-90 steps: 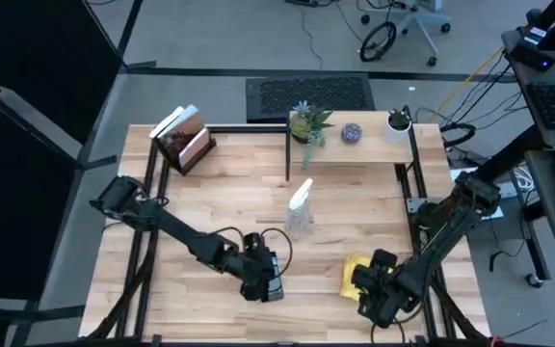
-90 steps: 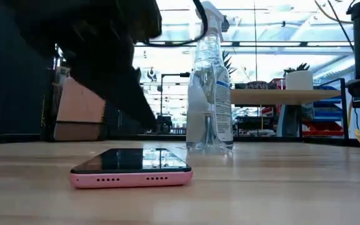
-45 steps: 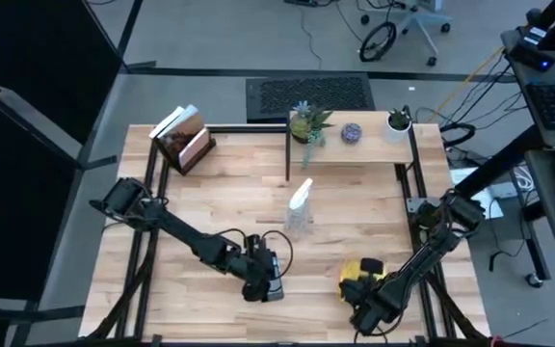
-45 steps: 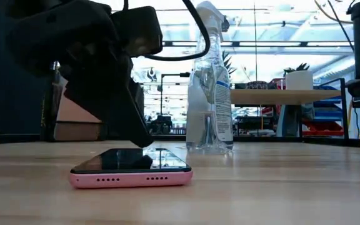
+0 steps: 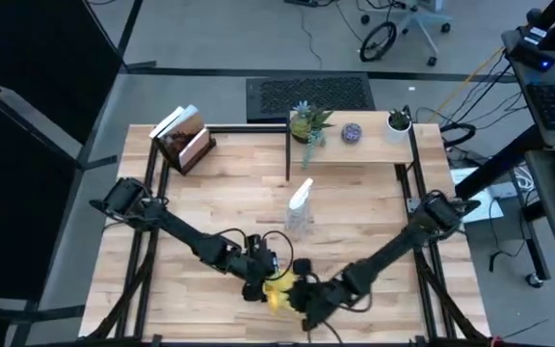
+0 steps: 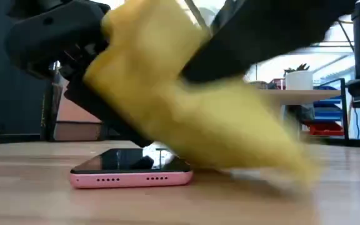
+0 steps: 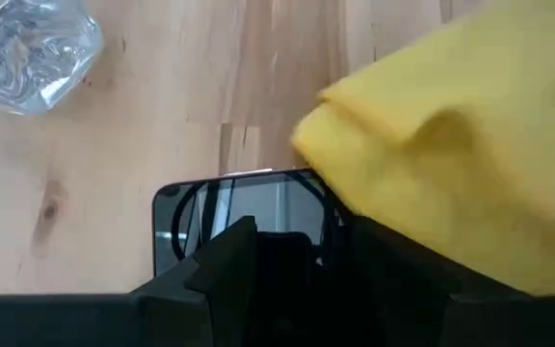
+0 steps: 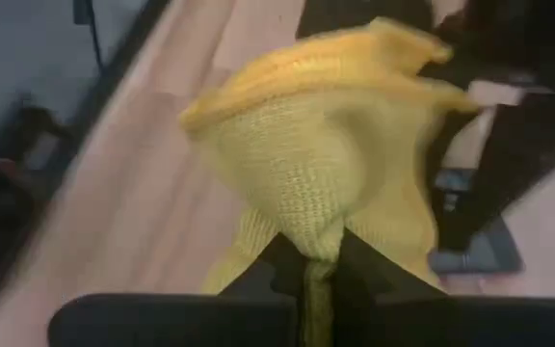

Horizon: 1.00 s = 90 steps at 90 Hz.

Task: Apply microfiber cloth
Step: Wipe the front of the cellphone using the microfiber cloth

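- My right gripper [image 8: 318,258] is clamped on the bright yellow soft microfiber cloth [image 5: 279,292], pinching a bunched fold between its 2 fingers; the right wrist view shows the fabric puffed out ahead of the pinch.
- I see the cloth [image 6: 186,119] hanging off that gripper at the front middle of the light wooden table [image 5: 220,202], its loose end trailing over one end of the dark-screened phone in a pink case [image 6: 131,169]. Touching the glass or just above it, I can't tell.
- My left gripper [image 5: 256,273] sits at the phone [image 7: 239,212] on the side away from the cloth. Left wrist view has its dark fingers over the screen, but I can't tell if they are apart or together.
- The clear plastic spray bottle [image 5: 300,207] stands upright further back on the table, well apart from both grippers, not involved.
- Step in hand, my read: bringing the cloth onto the phone, wipe itself not yet started.
- Next move calls for lowering the right gripper so the fabric lies flat on the screen, then dragging along the phone's length with light pressure.
- Risk as I judge it: the 2 grippers are very close, so I'd want room between them, and the phone may slide if nothing steadies it.
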Available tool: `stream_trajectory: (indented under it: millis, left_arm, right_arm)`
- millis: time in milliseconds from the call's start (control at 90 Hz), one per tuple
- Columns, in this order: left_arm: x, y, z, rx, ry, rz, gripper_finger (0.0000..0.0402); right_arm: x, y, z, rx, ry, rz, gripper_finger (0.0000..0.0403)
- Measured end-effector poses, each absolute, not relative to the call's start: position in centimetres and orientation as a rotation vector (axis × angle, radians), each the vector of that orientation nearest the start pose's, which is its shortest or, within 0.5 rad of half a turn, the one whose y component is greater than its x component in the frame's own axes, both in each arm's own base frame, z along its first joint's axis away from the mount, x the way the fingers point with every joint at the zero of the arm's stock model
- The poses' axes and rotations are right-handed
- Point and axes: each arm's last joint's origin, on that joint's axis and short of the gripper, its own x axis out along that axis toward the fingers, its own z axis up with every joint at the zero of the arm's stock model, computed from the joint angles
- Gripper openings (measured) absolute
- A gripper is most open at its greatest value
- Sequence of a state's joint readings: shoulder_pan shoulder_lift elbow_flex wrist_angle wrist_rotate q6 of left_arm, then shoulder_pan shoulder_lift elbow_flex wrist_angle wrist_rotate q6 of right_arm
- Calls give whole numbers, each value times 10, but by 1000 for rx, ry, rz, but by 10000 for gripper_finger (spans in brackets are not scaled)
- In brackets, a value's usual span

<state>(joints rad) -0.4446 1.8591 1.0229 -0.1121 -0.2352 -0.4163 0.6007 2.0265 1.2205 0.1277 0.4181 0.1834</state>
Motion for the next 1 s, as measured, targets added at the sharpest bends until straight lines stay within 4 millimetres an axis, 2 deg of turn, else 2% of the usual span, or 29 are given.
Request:
stream_trajectory:
  millis: [89, 211, 367, 578, 744, 856, 1000]
  left_arm:
    - [328, -149, 137, -64, 912, -8, 164]
    - [328, -148, 137, -58, 917, -7, 164]
    - [327, -148, 137, -56, 917, -8, 164]
    - [328, -149, 137, -59, 911, -12, 164]
    - [328, -149, 137, -61, 911, -12, 164]
    - [328, -149, 137, -61, 911, -12, 164]
    - [328, -149, 138, -65, 904, -13, 164]
  right_arm:
    - [369, 224, 136, -145, 565, 157, 4]
    - [378, 212, 110, -179, 607, 99, 4]
    - [382, 208, 101, -113, 618, 64, 4]
    - [373, 223, 101, -69, 640, 146, 4]
    - [363, 235, 108, -75, 666, 206, 4]
    - [363, 229, 114, -154, 638, 124, 4]
    - [374, 209, 120, -185, 595, -23, 4]
